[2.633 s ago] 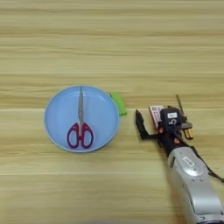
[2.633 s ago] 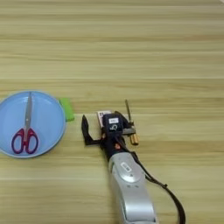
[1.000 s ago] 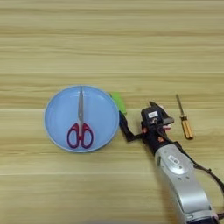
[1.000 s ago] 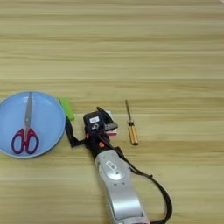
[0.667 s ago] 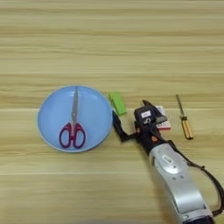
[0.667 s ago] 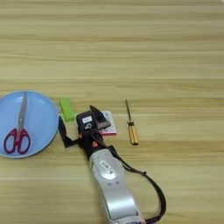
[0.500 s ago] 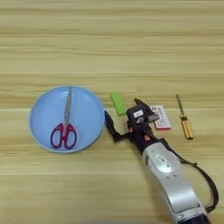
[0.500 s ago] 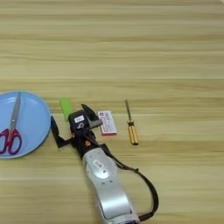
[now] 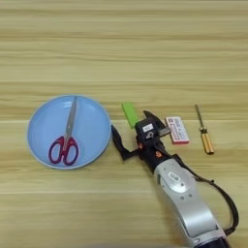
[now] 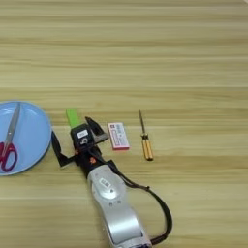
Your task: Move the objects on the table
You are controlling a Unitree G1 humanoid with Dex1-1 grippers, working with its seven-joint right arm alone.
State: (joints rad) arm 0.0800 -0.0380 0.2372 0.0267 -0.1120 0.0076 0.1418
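Observation:
The round light-blue plate lies at the left of the table, with the red-handled scissors in it. My right gripper is open just right of the plate. Its left finger is right at the plate's rim. Just beyond the palm, within the spread of the two fingers, lies the small green block. The red-and-white flat box rests to the right of the other finger, apart from it. Further right is the orange-handled screwdriver, lying alone.
My silver forearm comes up from the bottom edge, with a black cable looping on its right side. Wide bare wood stretches across the far half of the table.
The gripper has moved left, away from the screwdriver and off the box, which now shows fully. The plate with the scissors has slid left ahead of the left finger.

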